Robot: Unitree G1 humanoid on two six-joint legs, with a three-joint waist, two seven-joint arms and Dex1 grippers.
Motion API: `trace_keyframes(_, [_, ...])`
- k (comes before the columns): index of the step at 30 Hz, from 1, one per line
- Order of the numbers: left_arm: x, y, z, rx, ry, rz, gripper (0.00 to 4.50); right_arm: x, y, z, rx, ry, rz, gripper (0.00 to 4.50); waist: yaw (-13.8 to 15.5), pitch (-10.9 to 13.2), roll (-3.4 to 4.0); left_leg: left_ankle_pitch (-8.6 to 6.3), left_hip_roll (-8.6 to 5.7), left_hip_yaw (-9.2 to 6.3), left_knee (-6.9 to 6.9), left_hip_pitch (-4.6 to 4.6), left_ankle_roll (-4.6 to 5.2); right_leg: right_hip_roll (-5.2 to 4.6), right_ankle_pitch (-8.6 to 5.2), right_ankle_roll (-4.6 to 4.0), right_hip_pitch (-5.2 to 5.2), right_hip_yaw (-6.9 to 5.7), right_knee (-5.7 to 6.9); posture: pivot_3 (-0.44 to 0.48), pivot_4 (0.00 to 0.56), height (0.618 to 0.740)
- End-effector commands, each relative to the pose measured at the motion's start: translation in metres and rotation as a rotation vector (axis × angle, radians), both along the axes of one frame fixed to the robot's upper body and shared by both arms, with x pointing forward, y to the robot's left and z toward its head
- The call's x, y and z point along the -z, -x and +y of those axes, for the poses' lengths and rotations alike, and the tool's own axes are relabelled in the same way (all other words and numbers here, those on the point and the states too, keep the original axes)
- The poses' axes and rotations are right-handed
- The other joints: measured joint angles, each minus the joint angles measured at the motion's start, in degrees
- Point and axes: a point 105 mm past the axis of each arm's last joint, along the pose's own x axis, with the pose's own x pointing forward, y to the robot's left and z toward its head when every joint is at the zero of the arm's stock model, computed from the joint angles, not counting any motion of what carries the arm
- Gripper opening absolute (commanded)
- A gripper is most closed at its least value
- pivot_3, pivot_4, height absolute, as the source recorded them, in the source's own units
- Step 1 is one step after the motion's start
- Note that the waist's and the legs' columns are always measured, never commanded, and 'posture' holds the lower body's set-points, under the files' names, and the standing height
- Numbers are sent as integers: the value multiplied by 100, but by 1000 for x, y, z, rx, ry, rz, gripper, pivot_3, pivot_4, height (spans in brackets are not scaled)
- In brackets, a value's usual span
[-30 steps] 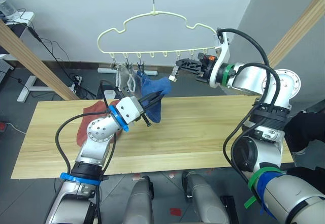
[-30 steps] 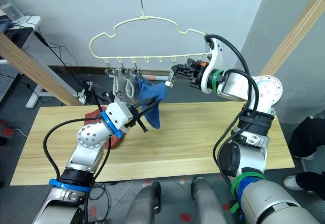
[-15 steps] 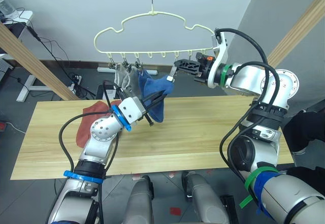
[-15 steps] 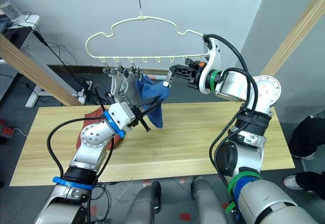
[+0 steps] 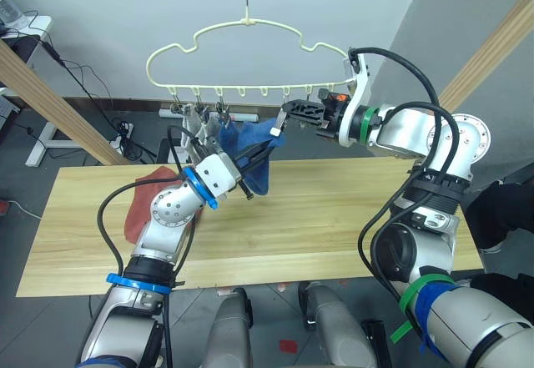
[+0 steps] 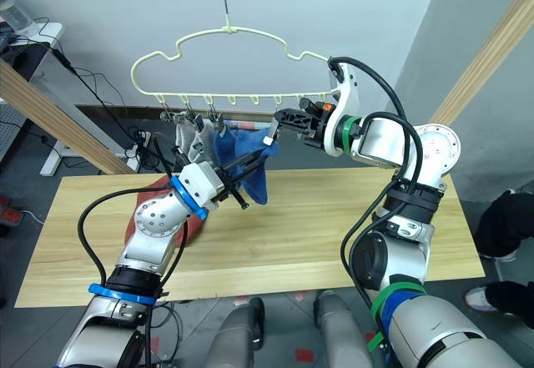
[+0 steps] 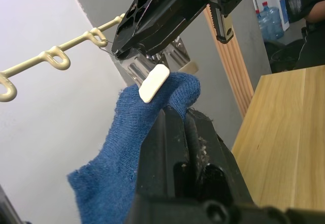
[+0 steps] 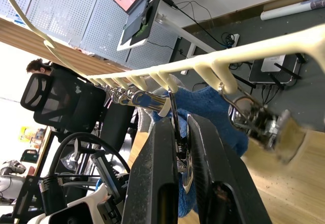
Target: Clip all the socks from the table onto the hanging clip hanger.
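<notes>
Swung leftward since a second ago: clip hanger (image 5: 250, 55), its clip bar now carried toward the left arm. Lifted too, the blue sock (image 5: 250, 147), its toe now up at the silver clip (image 7: 152, 82) rather than hanging below it. Left gripper (image 5: 257, 161) clamped tight on the blue sock, black fingers (image 7: 175, 142) pressed together with the knit bunched around them, holding it above the table (image 5: 334, 209). Right gripper (image 5: 288, 118) raised at the bar of the clip hanger, fingers (image 8: 157, 183) squeezed on the silver clip, whose pale tip lies against the sock's toe in the left wrist view. Hard to tell whether the clip has actually bitten the fabric. Already hanging from clips further along the bar, two light grey socks (image 5: 198, 126) and what looks like a second blue sock (image 5: 224, 130) behind them. Lying flat near the table's left end, beneath the left arm, rust-red socks (image 5: 140, 205), partly hidden.
</notes>
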Motion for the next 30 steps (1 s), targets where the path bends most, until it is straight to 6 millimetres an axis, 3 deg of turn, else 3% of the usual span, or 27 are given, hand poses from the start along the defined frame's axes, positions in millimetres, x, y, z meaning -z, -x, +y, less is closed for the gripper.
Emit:
trace_keyframes(1, [-11,5,-5,26,20,-53,0,8,2,-1,-4,39,6,1325,-1,0,0,0,0,0,0,0,0,0,0,0,0,0,0,-110,346,740])
trace_keyframes(9, [-10,5,-8,36,9,-45,0,8,1,-9,38,100,-48,3865,0,7,12,0,-2,-1,1,-11,0,0,0,0,-8,-2,-1,-109,340,740])
trace_keyframes(11, [-9,3,-9,52,51,27,507,5,3,-26,101,155,-125,4500,8,8,14,0,-2,-3,0,-12,0,0,0,0,-8,-4,-2,-104,339,740])
trace_keyframes(13, [-10,4,-10,69,78,72,1009,4,9,-39,136,212,-200,4500,16,10,17,0,-1,-10,2,-21,0,-2,-1,2,-9,-11,-4,-105,341,740])
trace_keyframes(18, [-7,4,-6,77,86,126,2331,15,24,-48,160,315,-317,4500,-15,11,19,-2,-8,-8,6,-30,3,-14,-6,12,-12,-9,-6,-109,335,740])
trace_keyframes(21, [-8,3,1,73,126,175,3087,16,26,-49,199,354,-398,4500,-33,12,20,-1,-6,-8,6,-25,3,-3,-6,12,-13,-8,-4,-115,334,740])
trace_keyframes(25, [-8,13,18,149,235,393,4249,7,29,-40,274,459,-653,4500,-48,13,22,-1,6,-6,6,-16,2,13,-6,13,-13,-4,-1,-112,333,740])
trace_keyframes(26, [-12,18,25,164,267,446,4447,3,28,-39,321,470,-712,4500,-60,13,21,-1,7,-6,6,-16,2,16,-7,13,-13,-2,-2,-109,331,740])
trace_keyframes(30, [-22,29,34,197,304,526,4447,-1,26,-36,384,458,-791,4500,-30,15,24,0,17,-8,7,-14,-1,22,-7,13,-13,-6,-2,-96,328,740])
